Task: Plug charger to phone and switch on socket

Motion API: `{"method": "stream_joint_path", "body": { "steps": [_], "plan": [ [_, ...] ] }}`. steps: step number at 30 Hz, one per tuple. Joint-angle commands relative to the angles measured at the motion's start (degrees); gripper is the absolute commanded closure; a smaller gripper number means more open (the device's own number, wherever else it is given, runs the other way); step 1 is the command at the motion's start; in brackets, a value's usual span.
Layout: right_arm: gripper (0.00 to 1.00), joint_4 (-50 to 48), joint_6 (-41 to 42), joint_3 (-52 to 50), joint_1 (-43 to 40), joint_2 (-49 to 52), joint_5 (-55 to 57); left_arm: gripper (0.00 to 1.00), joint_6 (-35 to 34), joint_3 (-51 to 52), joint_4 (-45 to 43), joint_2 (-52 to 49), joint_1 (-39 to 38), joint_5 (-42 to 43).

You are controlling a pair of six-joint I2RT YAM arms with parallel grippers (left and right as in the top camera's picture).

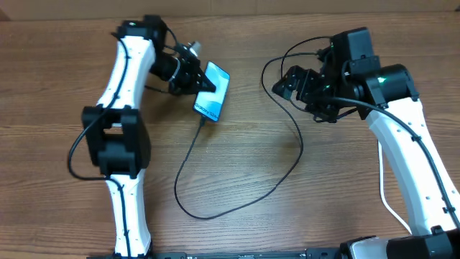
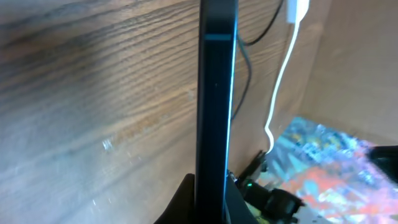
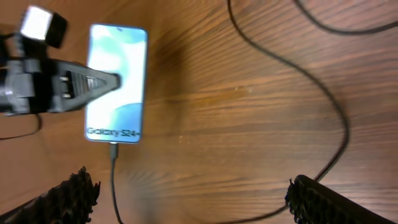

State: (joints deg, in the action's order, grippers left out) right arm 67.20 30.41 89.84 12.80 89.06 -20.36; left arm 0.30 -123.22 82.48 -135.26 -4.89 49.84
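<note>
At the tip of the left arm (image 1: pixel 128 72), seen from overhead: left claw (image 1: pixel 200 83) clamped on the phone (image 1: pixel 214 97), one finger (image 3: pixel 93 83) laid across the lit screen, the thin black edge upright between the pads (image 2: pixel 180 205) in the left wrist view. Touching the table (image 1: pixel 330 216) or held just above it: cannot tell. Long axis from about one o'clock down to seven o'clock overhead, "Galaxy" end at seven.

Into that seven o'clock end, the charger (image 1: pixel 300 147), connector tip seated in the port by the look of it. From there trails toward six o'clock, loops across the table, climbs toward one o'clock and slips out of sight under the right arm (image 1: pixel 402 137). Plugging half of the task judged done.

At the tip of the right arm: right claw (image 3: pixel 189 190) spread wide, holding nothing, bare wood between its fingertips (image 3: pixel 68 193). Hovers well apart from the phone, at three o'clock of it overhead.

Little sight of the socket in any view; only one end, with its white cord (image 2: pixel 280 81), beyond the phone in the left wrist view. Overhead, probably hidden beneath the right arm, at the charger's far end: a guess, no more. If so, far nearer to the right claw than to the left. Points to the free right claw for the switch, with the left kept on the phone.
</note>
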Motion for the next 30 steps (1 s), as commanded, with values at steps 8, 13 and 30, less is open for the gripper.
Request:
{"method": "stream_joint_path", "body": {
  "steps": [8, 13, 30],
  "plan": [
    [0.02, 0.0, -3.7, 0.5, -0.3, 0.1, 3.9, 0.96, 3.6, -0.5, -8.9, -8.4, -0.2, 0.5],
    [0.02, -1.8, -3.8, 0.5, -0.3, 0.1, 3.9, 0.96, 3.6, -0.2, -9.8, -8.8, -0.3, -3.9],
    [0.02, -3.5, -3.7, 0.5, -0.3, 0.1, 4.3, 0.96, 0.9, 1.7, -16.6, -8.9, -0.4, -5.6]
  ]
}}
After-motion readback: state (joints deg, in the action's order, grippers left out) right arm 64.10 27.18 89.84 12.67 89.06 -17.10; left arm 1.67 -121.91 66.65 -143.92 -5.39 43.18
